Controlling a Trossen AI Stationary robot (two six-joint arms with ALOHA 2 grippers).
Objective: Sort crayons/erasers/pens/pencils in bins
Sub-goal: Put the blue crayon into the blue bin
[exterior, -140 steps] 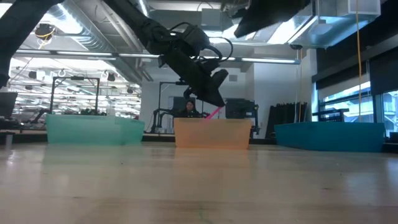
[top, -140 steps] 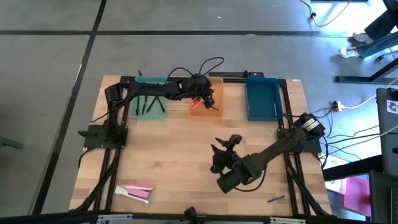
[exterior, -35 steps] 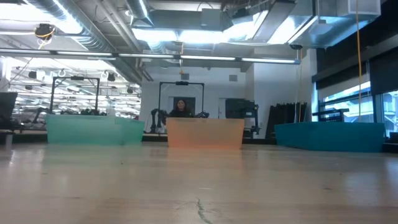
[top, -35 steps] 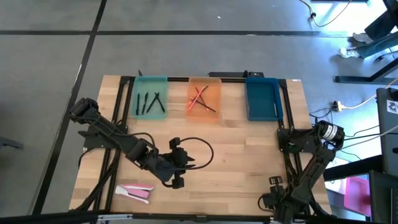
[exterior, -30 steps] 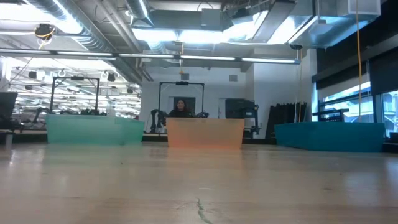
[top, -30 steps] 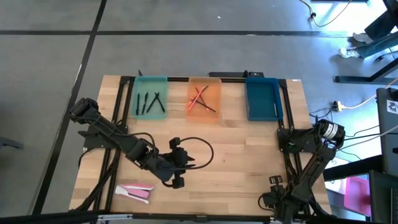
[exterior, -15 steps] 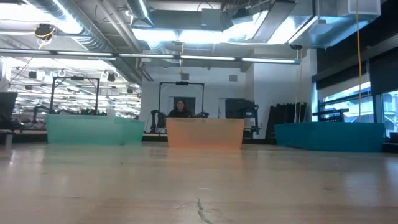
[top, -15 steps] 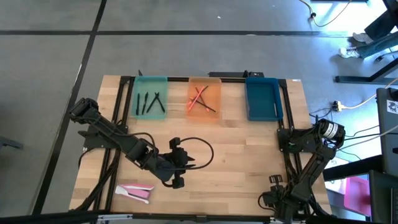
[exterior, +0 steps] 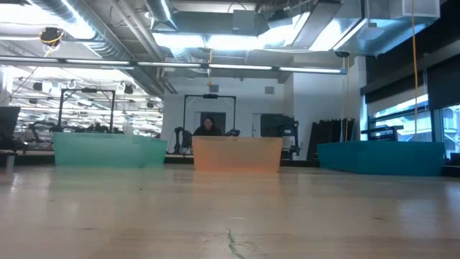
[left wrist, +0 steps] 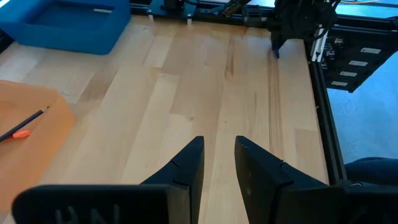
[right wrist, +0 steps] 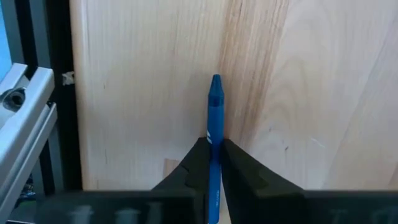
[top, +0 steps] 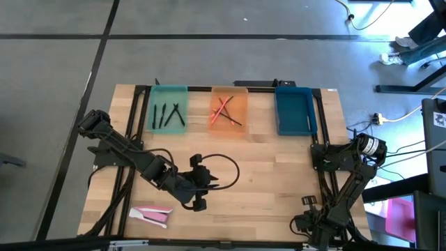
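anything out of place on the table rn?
Mostly tidy: black pens in the teal bin, pencils in the orange bin. A stapler lies unsorted at the near left corner. The right tool is shut on a blue crayon at the near right edge.

There are three bins: one green bin (top: 168,108), one orange bin (top: 229,111) and one blue bin (top: 293,110). Four black pens (top: 168,115) lie in the green one. There is one blue crayon (right wrist: 215,124) and one pink stapler (top: 150,215). The pencils (top: 224,111) cross over, so their count is unclear.
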